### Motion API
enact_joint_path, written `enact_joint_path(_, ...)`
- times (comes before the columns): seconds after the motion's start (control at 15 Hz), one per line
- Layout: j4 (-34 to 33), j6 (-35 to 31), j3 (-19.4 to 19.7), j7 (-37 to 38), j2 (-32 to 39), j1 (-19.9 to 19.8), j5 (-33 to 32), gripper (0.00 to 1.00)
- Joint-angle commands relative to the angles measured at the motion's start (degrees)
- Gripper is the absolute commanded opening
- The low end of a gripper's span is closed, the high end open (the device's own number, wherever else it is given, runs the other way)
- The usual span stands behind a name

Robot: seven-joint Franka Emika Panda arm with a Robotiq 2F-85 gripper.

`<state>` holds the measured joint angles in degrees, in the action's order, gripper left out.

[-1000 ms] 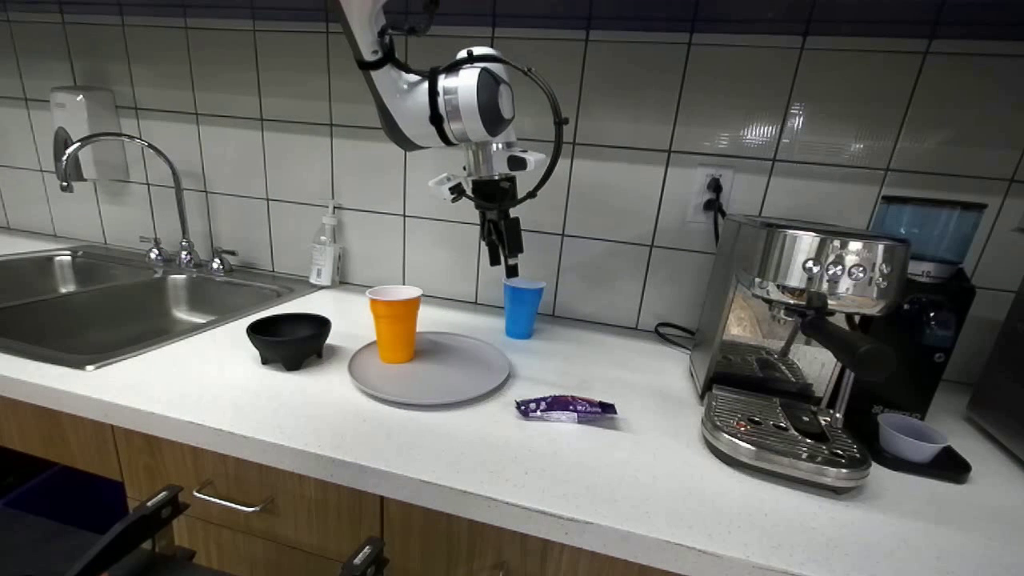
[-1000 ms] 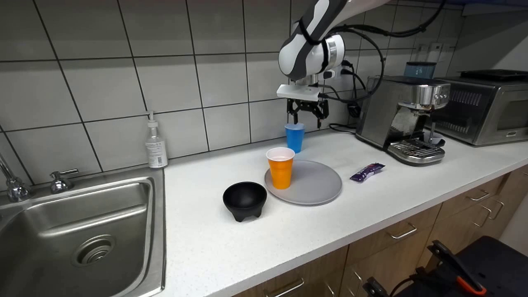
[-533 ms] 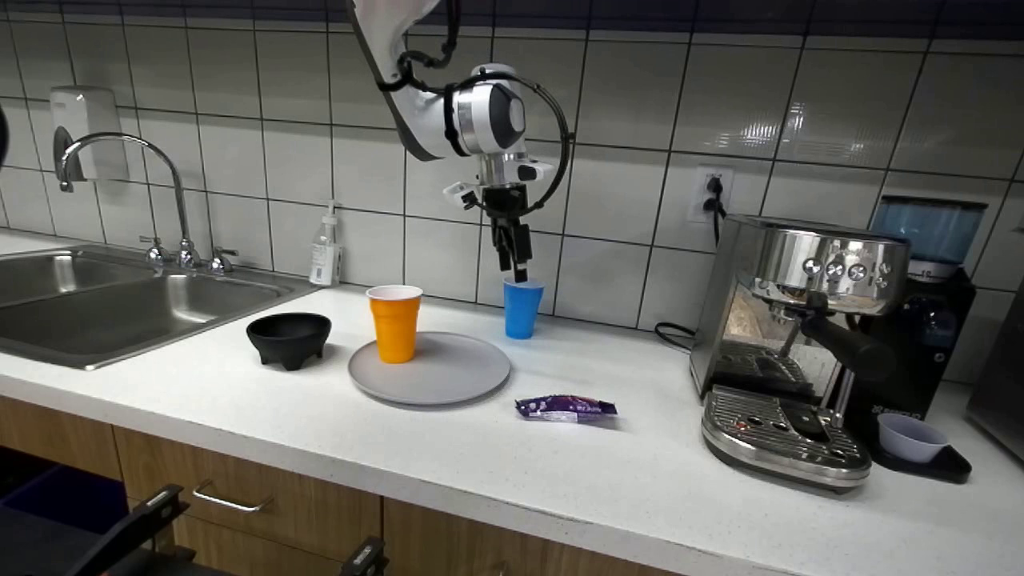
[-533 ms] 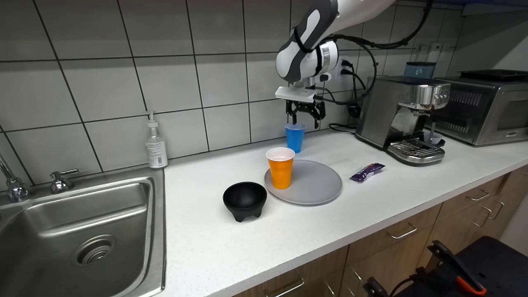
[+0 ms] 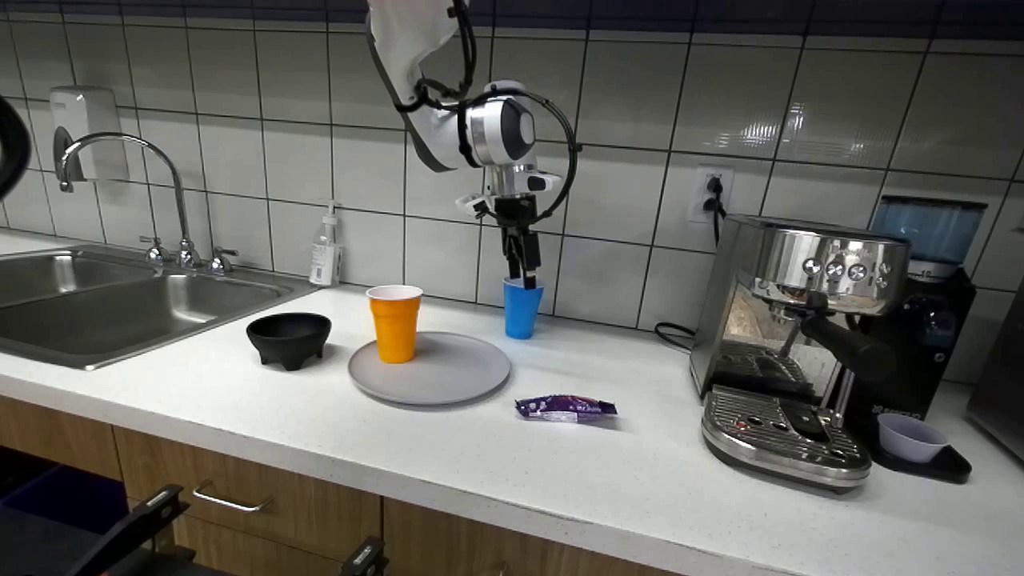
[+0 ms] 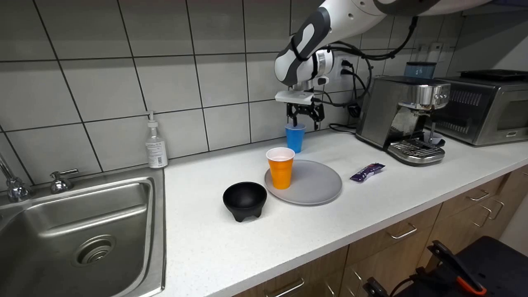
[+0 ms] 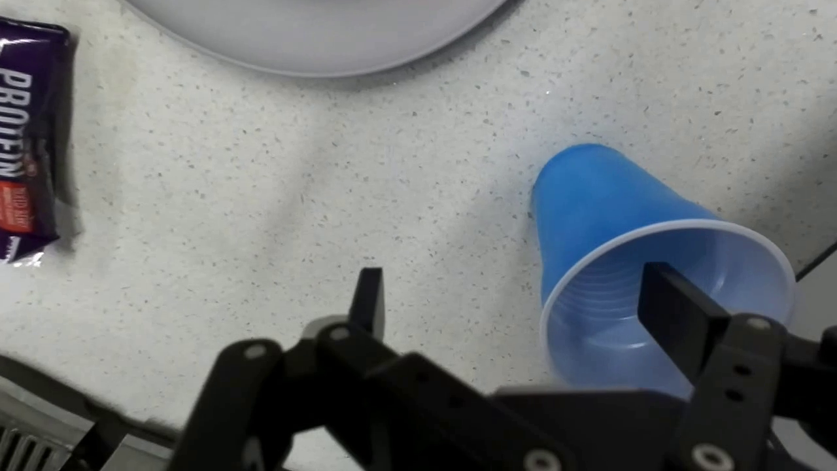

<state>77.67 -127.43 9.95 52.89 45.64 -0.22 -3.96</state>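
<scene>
A blue cup (image 5: 522,312) with a pale inside stands upright near the tiled wall in both exterior views. My gripper (image 6: 305,126) points down at its mouth, fingers spread wide and nothing held. In the wrist view, one finger (image 7: 683,317) overlaps the mouth of the blue cup (image 7: 582,203); the opposite finger (image 7: 368,301) hangs outside, over bare counter. The cup's near rim lies between the two in that view. Whether the fingertip has dipped inside the cup or touches it, I cannot tell.
An orange cup (image 5: 395,328) stands on a grey plate (image 5: 464,376), with a black bowl (image 6: 245,200) beside it. A purple bar wrapper (image 5: 566,408) lies nearby. The coffee machine (image 6: 402,119), soap bottle (image 6: 156,144) and sink (image 6: 156,231) flank the area.
The gripper has come down steadily and shifted a little sideways, bringing one finger to the blue cup's mouth. Its jaws stay open; cups, plate, bowl and wrapper have not moved.
</scene>
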Motion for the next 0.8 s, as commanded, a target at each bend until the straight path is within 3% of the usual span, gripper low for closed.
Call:
enact_joint_path(0.0,-6.8,4.1,-0.1,-1.4,3.8,-1.0,1.6,1.00)
enact_joint_path(0.53,-13.5,7.5,-0.2,-1.0,8.7,-1.8,2.3,1.00)
enact_joint_path(0.6,-14.2,7.9,-0.2,-1.0,9.2,-1.9,2.4,0.94)
enact_joint_path(0.67,-14.9,8.3,-0.2,-1.0,9.6,-2.0,2.5,0.74)
enact_joint_path(0.73,-15.4,8.5,-0.3,-1.0,10.0,-2.1,2.7,0.70)
